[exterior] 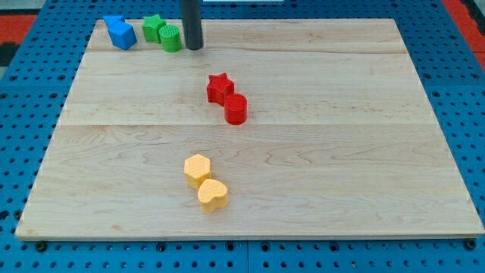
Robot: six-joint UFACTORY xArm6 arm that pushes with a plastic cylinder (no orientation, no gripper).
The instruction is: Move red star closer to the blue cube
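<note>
Well below my tip (194,47), red star (219,87).

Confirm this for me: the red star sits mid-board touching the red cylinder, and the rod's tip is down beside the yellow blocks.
Not quite. The red star does sit mid-board against the red cylinder, but my tip is not by the yellow blocks. The camera view shows it at the view's top, just right of the green cylinder, with the blue cube further left.

star (219,87) right-below cube (121,33)
</note>
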